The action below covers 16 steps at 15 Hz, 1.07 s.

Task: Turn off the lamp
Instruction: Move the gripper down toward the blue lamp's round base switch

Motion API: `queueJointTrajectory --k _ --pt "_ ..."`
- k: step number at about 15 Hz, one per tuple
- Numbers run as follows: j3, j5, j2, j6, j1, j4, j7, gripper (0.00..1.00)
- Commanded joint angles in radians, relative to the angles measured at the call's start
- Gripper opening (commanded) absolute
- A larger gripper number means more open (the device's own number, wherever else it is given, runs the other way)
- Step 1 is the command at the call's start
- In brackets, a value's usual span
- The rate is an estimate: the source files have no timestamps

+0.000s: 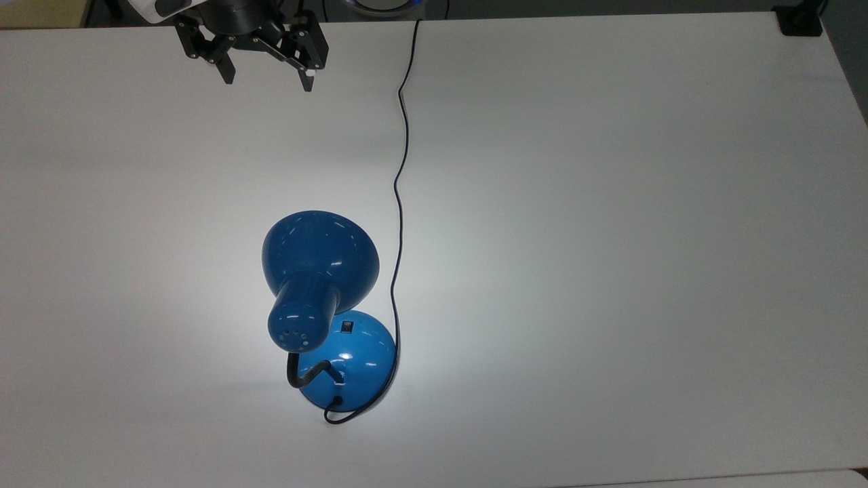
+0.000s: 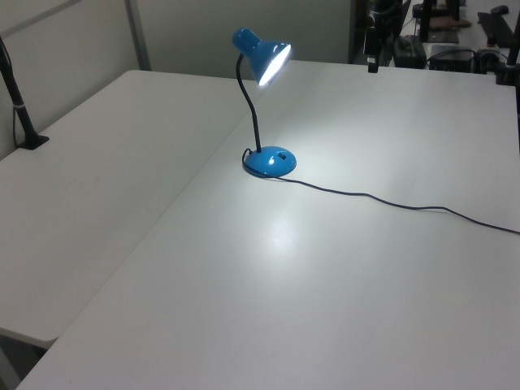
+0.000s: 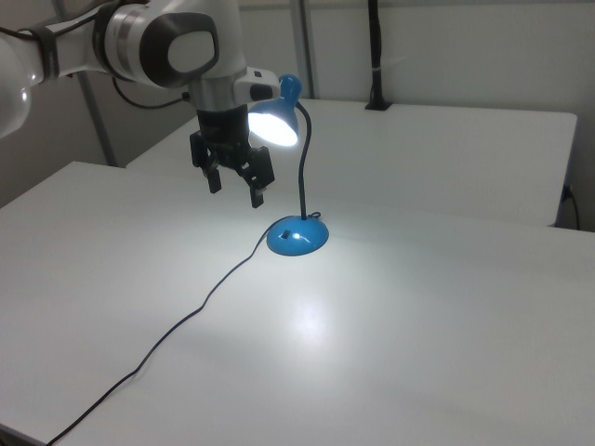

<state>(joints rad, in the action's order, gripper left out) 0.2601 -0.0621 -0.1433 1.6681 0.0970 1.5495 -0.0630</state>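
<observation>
lit lamp (image 1: 319, 285) mid-table (hand (image 1: 267, 80) open, well apart, near table (image 1: 610, 203) edge).

Glossy blue lamp (image 1: 319, 271) glowing white on a plain white table (image 1: 610, 237) — black gooseneck (image 3: 302, 167), black cord (image 1: 400, 169), black gripper (image 1: 268, 80).

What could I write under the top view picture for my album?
A lit blue lamp waits on a white table while the open tool hangs far off.

On the white counter (image 1: 610, 237) stands the blue lamp (image 1: 325, 305), its cord (image 1: 400, 203) trailing toward the top edge, while the gripper (image 1: 268, 80) hangs spread apart near the top view's upper left.
</observation>
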Motion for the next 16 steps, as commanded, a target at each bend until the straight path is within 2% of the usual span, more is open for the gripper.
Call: queueJointTrajectory --k 1,4,6,7,9,10,16 --pt "0.001 0.016 0.025 -0.022 -0.013 0.006 -0.015 1.0" --pt "0.001 0.015 0.024 -0.018 -0.016 0.006 -0.015 0.99" --pt "-0.001 0.012 0.022 -0.014 -0.016 0.006 -0.024 0.75" --pt "-0.001 0.007 0.021 -0.013 -0.014 0.006 -0.044 0.57" --pt "-0.002 0.002 0.013 0.008 -0.013 0.007 -0.066 0.12" --pt "-0.004 0.001 0.007 0.036 -0.011 0.008 -0.066 0.0" --pt "-0.015 -0.038 -0.093 0.257 0.001 0.011 -0.066 0.0"
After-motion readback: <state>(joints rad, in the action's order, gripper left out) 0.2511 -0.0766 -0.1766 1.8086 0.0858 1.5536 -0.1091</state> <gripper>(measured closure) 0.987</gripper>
